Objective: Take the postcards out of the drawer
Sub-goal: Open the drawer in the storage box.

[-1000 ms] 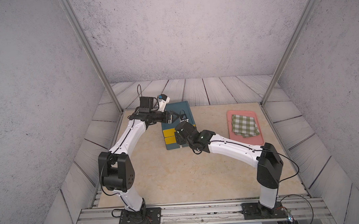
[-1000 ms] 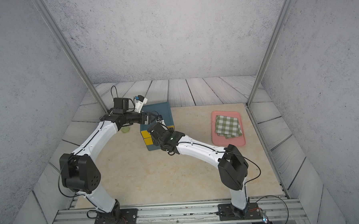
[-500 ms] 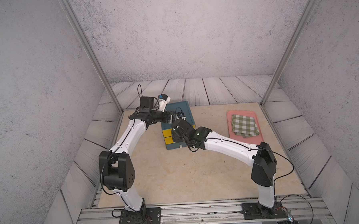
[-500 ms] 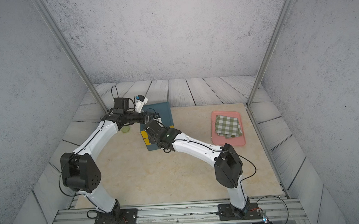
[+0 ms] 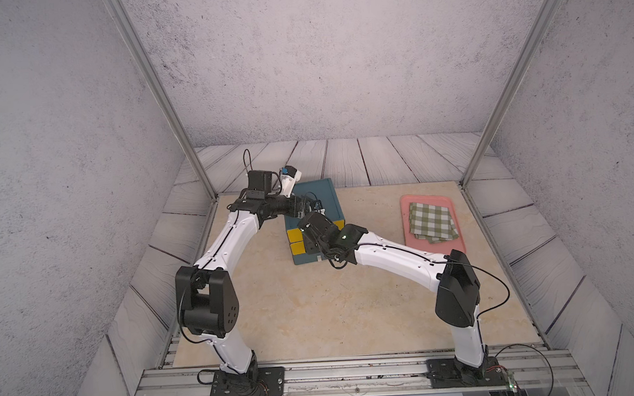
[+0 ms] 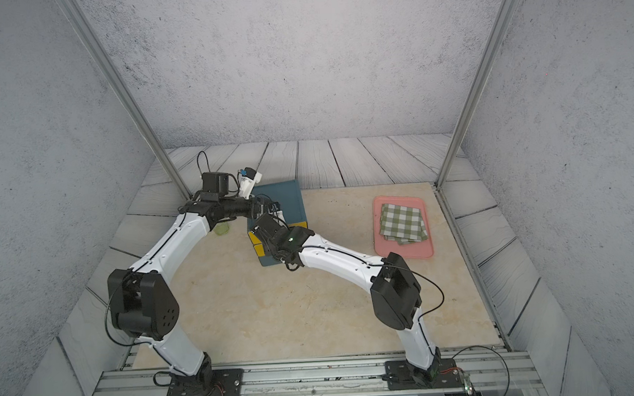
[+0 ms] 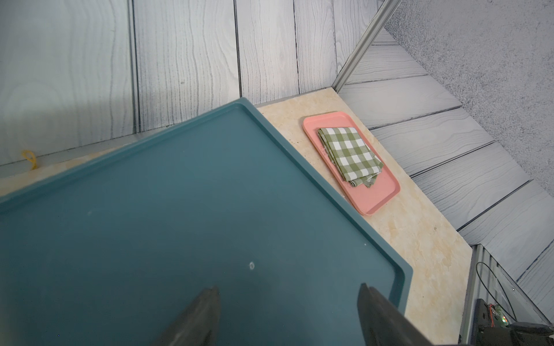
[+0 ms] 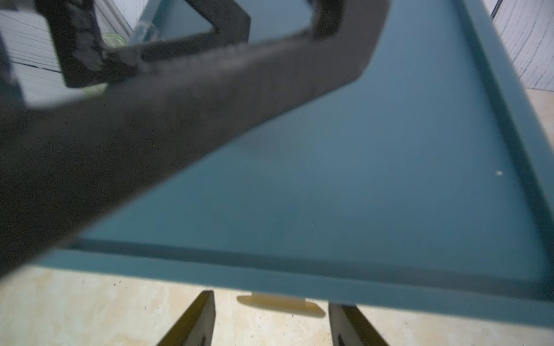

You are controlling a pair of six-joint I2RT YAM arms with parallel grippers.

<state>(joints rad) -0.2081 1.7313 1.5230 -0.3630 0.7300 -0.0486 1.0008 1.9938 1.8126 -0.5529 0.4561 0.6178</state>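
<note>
A teal cabinet (image 5: pixel 321 197) with yellow drawer fronts (image 5: pixel 294 236) stands at the back left of the table in both top views (image 6: pixel 290 198). The drawer is closed, and the postcards are hidden. My left gripper (image 7: pixel 289 287) is open, its fingers low over the cabinet's flat top (image 7: pixel 180 209) near the front corner. My right gripper (image 8: pixel 271 299) is in front of the cabinet just under its top edge. It is open, with one finger on each side of a cream drawer handle (image 8: pixel 280 304) and a gap on both sides. The left gripper's dark finger (image 8: pixel 180 119) crosses the right wrist view.
A pink tray (image 5: pixel 457 244) with a folded green-and-white checked cloth (image 5: pixel 432 221) lies at the right, also in the left wrist view (image 7: pixel 349 152). A small green item (image 6: pixel 222 229) lies on the table left of the cabinet. Metal posts (image 5: pixel 502 88) stand at the back corners.
My right arm has moved slightly left along the cabinet's front to the top drawer handle, and its jaws have narrowed. The left arm has stayed on the cabinet top.
</note>
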